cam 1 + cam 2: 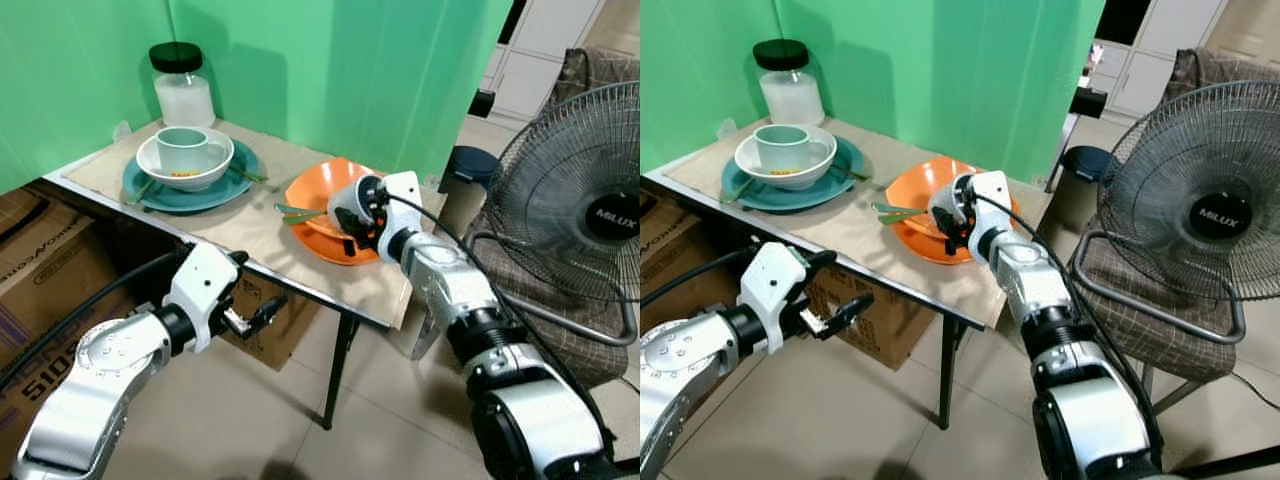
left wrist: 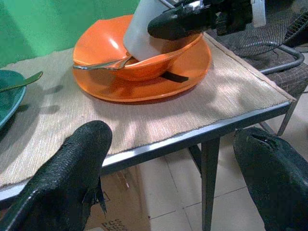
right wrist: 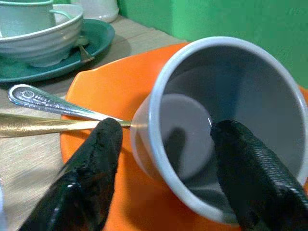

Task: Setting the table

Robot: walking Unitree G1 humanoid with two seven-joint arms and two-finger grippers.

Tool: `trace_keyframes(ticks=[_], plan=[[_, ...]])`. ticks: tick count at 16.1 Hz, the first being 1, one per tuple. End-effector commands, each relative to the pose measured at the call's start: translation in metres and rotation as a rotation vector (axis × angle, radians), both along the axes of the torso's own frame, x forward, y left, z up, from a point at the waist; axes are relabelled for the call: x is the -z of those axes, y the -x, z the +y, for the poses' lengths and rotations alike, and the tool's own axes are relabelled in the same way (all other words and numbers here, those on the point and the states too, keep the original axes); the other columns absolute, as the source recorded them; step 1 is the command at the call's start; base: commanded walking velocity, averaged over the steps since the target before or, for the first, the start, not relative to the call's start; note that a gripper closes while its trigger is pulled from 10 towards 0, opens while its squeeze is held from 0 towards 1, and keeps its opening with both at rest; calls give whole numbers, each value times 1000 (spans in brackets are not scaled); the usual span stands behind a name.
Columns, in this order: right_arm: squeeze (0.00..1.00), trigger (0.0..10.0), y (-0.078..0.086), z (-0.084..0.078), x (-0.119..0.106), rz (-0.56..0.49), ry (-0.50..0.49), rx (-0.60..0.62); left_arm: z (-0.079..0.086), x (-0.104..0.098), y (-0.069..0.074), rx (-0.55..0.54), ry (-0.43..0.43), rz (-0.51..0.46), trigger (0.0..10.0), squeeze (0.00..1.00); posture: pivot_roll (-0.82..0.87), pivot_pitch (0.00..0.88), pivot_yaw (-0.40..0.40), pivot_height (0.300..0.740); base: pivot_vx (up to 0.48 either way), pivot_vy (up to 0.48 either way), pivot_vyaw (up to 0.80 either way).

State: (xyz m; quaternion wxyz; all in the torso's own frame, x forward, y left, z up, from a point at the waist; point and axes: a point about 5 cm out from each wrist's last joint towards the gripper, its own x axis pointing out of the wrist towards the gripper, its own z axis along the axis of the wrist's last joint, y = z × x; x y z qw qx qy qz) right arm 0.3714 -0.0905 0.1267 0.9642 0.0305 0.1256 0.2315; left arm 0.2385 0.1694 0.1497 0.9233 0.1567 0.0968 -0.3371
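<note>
Green screens backed the tabletop [image 1: 262, 232]. My right pincer [image 3: 163, 144] stood open around the tilted grey cup's rim, one finger inside, the cup resting in the orange bowl [image 2: 110, 50] on the orange plate [image 2: 192, 57], beside a spoon [image 3: 53, 103]. My left pincer [image 2: 173, 173] hung wide open, empty, just off the near edge. Far left, a green cup [image 1: 182, 150] sat in a white bowl [image 1: 215, 160].

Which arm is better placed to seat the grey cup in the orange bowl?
Right. The right gripper is already open around the rim of the tilted grey cup, one finger inside its mouth, over the orange bowl. The left gripper hangs open just off the table edge, holding nothing.
</note>
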Motion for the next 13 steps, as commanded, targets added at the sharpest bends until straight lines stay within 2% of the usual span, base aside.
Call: trace_keyframes(ticks=[1, 3, 7, 13], plan=[[0, 902, -3, -1, -4, -10, -14, -1, -4, -6, 0, 24, 4, -28, 10000, 1000, 130, 0, -63, 740, 0, 0, 0], [0, 0, -4, 3, -8, -23, -41, -7, -4, -6, 0, 23, 4, -30, 10000, 1000, 130, 0, -63, 740, 0, 0, 0], [0, 0, -6, 3, -5, -20, 9, 24, -4, -6, -1, 18, 2, -33, 10000, 1000, 134, 0, -65, 740, 0, 0, 0], [0, 0, -6, 5, -8, -29, -15, -18, -4, -7, -3, 15, 1, -38, 10000, 1000, 133, 0, -64, 740, 0, 0, 0]])
